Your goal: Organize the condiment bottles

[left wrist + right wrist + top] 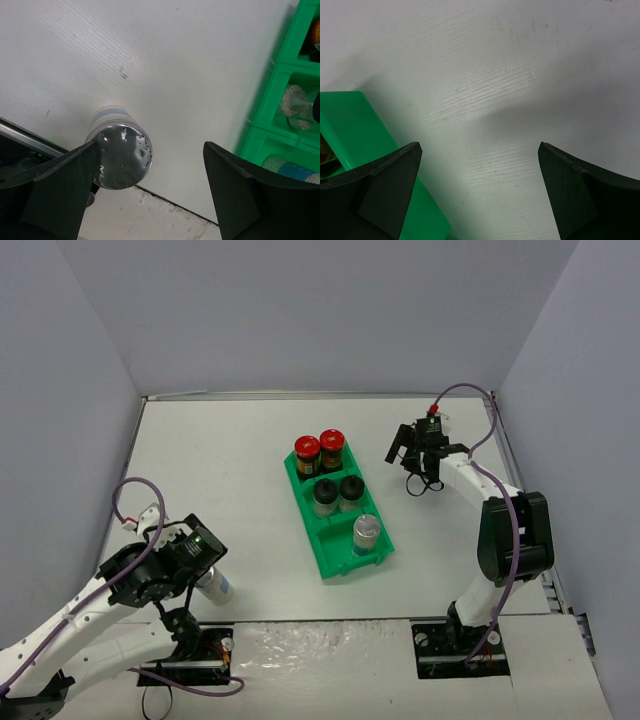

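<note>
A green three-compartment bin [340, 558] stands mid-table. Its far compartment holds two dark jars with red caps [319, 452], the middle one two pale bottles with black caps [338, 492], the near one a silver-capped bottle [367, 530]. A second silver-capped bottle [216, 587] stands on the table at the near left. My left gripper [206, 574] is open just above it. In the left wrist view the bottle's cap [122, 156] shows beyond the left finger's tip, with a wide gap to the other finger. My right gripper [406, 454] is open and empty above the table, right of the bin.
The table's near edge and the arm's base plate [150, 215] lie on the near side of the loose bottle. The bin's wall [287, 75] shows at the right of the left wrist view, and its corner [350, 120] at the left of the right wrist view. Grey walls enclose the table.
</note>
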`<state>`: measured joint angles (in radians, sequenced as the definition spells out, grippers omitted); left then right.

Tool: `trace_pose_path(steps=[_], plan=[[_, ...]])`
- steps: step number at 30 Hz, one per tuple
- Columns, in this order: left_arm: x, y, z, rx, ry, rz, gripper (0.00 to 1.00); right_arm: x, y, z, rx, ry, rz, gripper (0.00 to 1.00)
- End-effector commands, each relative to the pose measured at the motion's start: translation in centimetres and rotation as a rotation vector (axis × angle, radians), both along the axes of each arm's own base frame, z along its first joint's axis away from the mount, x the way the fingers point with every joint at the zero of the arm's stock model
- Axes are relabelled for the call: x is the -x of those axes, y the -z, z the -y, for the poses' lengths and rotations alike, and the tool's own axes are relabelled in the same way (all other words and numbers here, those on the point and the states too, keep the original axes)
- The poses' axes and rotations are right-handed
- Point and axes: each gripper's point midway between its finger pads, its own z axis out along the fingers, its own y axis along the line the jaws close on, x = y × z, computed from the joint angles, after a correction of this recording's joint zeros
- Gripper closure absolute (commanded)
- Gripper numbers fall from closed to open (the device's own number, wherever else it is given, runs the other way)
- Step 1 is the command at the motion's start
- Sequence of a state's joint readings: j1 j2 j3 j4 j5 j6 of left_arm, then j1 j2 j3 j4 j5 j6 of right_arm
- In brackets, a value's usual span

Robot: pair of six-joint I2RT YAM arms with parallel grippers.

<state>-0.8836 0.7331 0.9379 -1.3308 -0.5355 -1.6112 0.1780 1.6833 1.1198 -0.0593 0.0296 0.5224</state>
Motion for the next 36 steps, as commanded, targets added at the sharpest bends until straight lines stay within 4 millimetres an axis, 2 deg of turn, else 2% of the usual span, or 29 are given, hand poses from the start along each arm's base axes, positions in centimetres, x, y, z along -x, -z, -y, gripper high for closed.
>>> trace_pose_path(steps=[1, 6, 12, 14, 21, 31, 36], plan=[[5.0, 1.0, -6.0, -0.254, -0.029, -0.238, 0.18, -0.9, -0.8, -0.3, -0.009, 0.002, 0.049, 0.00], [4.1, -0.5, -6.3, -0.285, -0.012, -0.198, 0.18, -0.9, -0.8, -0.3, -0.012, 0.002, 0.049, 0.00], [4.0, -1.0, -6.4, -0.292, 0.008, -0.205, 0.18, -0.8, -0.5, -0.3, -0.011, 0.005, 0.043, 0.00], [4.2, -0.7, -6.3, -0.290, 0.013, -0.220, 0.18, -0.7, -0.4, -0.3, -0.011, 0.005, 0.042, 0.00], [5.9, 2.1, -5.5, -0.220, 0.006, -0.305, 0.18, -0.6, -0.3, -0.3, -0.010, 0.006, 0.039, 0.00], [6.1, 3.5, -4.0, -0.179, 0.033, -0.354, 0.19, -0.2, 0.0, 0.0, -0.011, 0.013, 0.030, 0.00], [5.9, 4.2, -3.0, -0.172, 0.062, -0.383, 0.25, 0.1, 0.2, 0.1, -0.011, 0.016, 0.025, 0.00]])
